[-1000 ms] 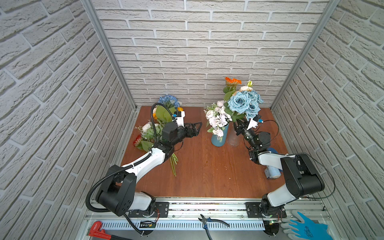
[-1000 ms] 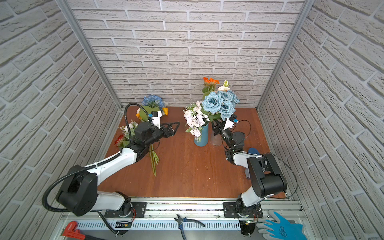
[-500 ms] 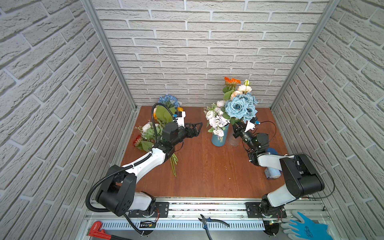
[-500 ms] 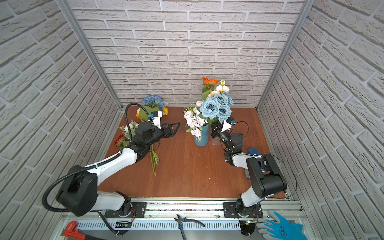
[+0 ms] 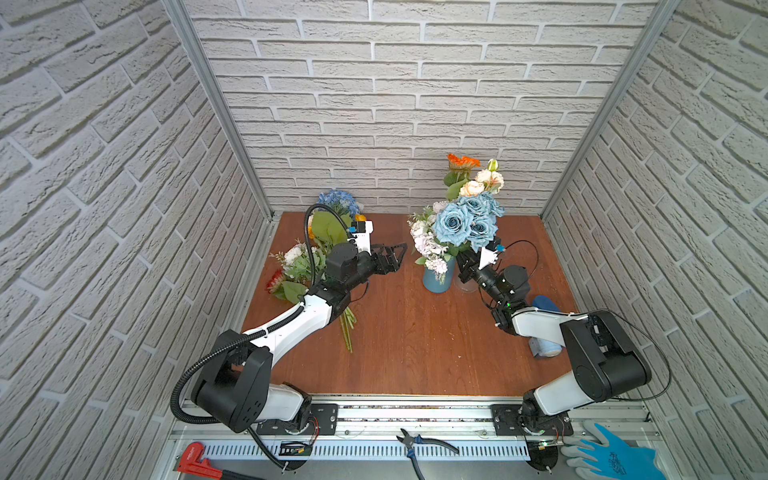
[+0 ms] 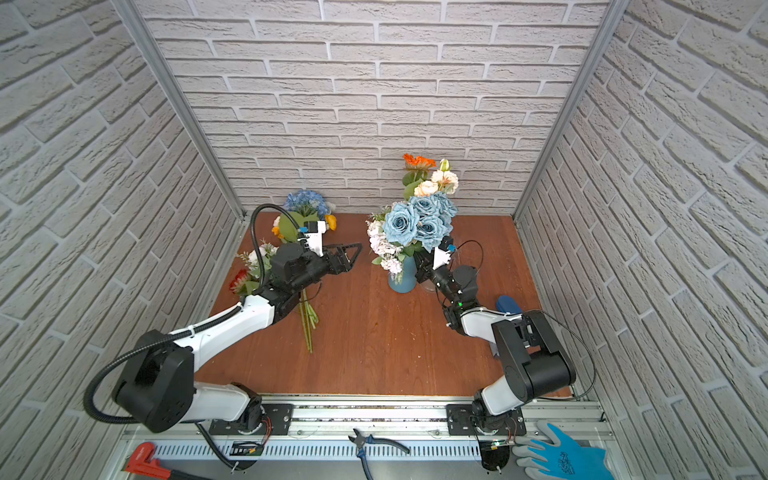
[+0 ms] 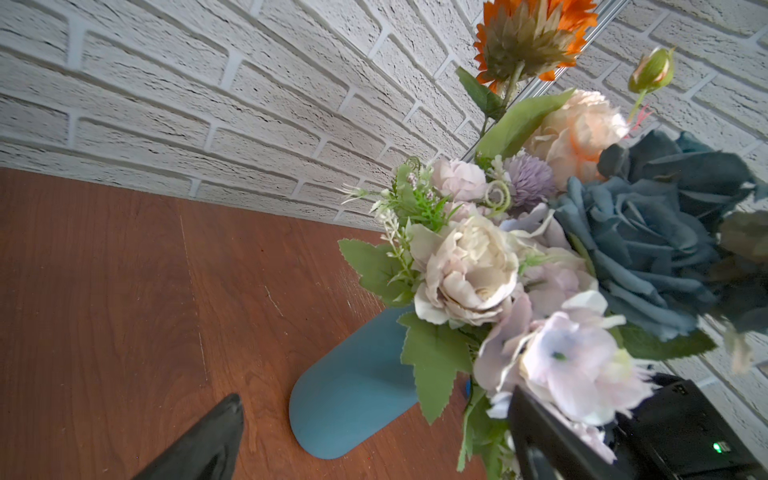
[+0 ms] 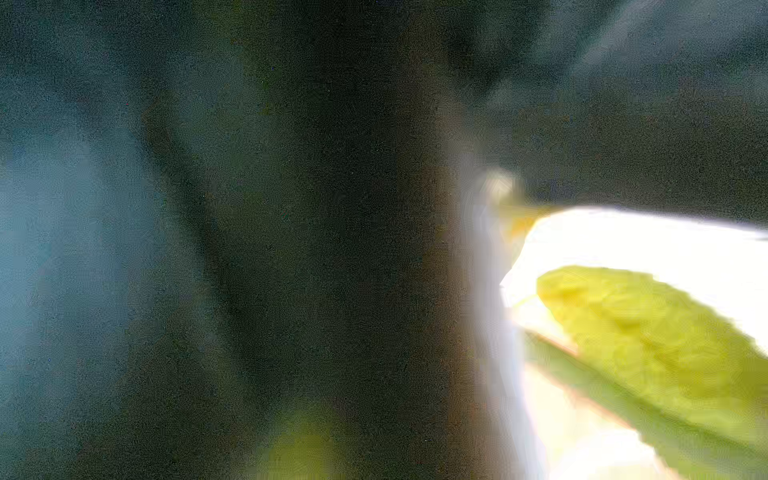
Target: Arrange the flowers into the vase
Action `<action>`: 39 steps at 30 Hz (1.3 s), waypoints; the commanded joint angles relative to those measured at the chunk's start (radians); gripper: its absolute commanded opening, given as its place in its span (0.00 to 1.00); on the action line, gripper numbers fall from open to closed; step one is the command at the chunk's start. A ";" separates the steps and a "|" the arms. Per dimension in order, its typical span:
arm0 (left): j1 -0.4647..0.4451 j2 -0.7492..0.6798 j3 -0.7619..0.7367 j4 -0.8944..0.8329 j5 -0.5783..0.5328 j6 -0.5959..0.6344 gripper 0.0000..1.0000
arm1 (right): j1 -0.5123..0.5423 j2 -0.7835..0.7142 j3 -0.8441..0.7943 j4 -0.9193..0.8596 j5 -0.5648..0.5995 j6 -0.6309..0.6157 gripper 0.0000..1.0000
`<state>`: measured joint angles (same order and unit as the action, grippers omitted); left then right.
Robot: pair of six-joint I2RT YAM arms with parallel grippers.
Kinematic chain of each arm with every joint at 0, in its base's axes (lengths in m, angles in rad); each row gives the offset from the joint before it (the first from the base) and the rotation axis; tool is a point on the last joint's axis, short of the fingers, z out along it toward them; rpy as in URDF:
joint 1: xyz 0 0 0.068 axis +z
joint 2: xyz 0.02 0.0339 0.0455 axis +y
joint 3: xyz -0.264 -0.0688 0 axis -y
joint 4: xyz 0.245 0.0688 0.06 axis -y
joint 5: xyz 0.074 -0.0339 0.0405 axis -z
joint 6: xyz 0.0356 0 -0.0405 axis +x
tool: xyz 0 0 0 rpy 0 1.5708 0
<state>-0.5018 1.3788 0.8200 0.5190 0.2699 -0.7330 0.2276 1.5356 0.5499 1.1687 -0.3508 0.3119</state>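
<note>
Blue vase (image 5: pixel 434 281): upright at mid-table, holding white and lilac blooms (image 5: pixel 426 245).
Blue roses (image 5: pixel 465 224): upright just right of that vase, blooms touching its bunch.
Right gripper (image 5: pixel 466 262): under the roses, jaws partly hidden by leaves; apparently gripping their stems.
Left gripper (image 5: pixel 395 255): spread wide, empty, pointing toward the vase.
Loose flowers (image 5: pixel 299 262): lying on wooden table (image 5: pixel 415 353) under left arm, hydrangea (image 5: pixel 338 203) nearest back wall.

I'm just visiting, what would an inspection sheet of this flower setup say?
Surface: brown wooden table, no spills seen.
Job's things: blue vase holding pale blooms; blue roses beside it; loose flowers lying left.
Clutter: pliers, red wrench, blue glove by the front rail.
Grippers: left gripper open, empty; right gripper apparently gripping the blue roses, fingers partly hidden.
Cables: black hose loops over left gripper; thin wire loops behind right gripper.
Surroundings: white brick walls.
</note>
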 commanded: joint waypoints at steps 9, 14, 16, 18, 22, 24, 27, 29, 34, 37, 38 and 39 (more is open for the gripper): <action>-0.006 -0.040 0.013 0.016 -0.014 0.030 0.98 | 0.012 -0.219 -0.043 -0.188 0.049 -0.049 0.38; -0.006 -0.046 0.008 0.021 -0.012 0.029 0.98 | 0.010 -0.238 0.002 -0.276 0.099 -0.063 0.39; -0.006 -0.050 0.006 0.020 -0.013 0.028 0.98 | 0.010 -0.208 0.014 -0.241 0.089 -0.059 0.38; -0.007 -0.056 0.005 0.018 -0.012 0.032 0.98 | 0.010 -0.169 0.025 -0.189 0.080 -0.043 0.37; -0.008 -0.072 0.003 0.004 -0.016 0.036 0.98 | 0.009 -0.103 0.051 -0.127 0.095 -0.013 0.34; -0.007 -0.079 0.001 -0.003 -0.018 0.041 0.98 | 0.009 -0.080 0.056 -0.090 0.099 0.001 0.29; -0.008 -0.089 -0.002 -0.011 -0.026 0.050 0.98 | 0.009 -0.057 0.054 -0.031 0.088 0.029 0.13; -0.008 -0.092 -0.002 -0.011 -0.028 0.052 0.98 | 0.010 -0.055 0.050 -0.024 0.073 0.035 0.06; -0.008 -0.088 -0.002 -0.007 -0.028 0.055 0.98 | 0.012 -0.079 0.018 -0.057 0.056 0.040 0.06; -0.008 -0.084 -0.003 0.000 -0.028 0.052 0.98 | 0.016 -0.102 -0.023 -0.076 0.053 0.041 0.06; -0.007 -0.080 -0.004 0.004 -0.028 0.050 0.98 | 0.016 -0.109 -0.038 -0.078 0.056 0.041 0.06; -0.008 -0.078 -0.005 0.005 -0.028 0.048 0.98 | 0.018 -0.115 -0.048 -0.082 0.054 0.040 0.06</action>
<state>-0.5053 1.3098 0.8196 0.4831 0.2493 -0.6991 0.2329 1.4525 0.5419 1.0756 -0.2802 0.3412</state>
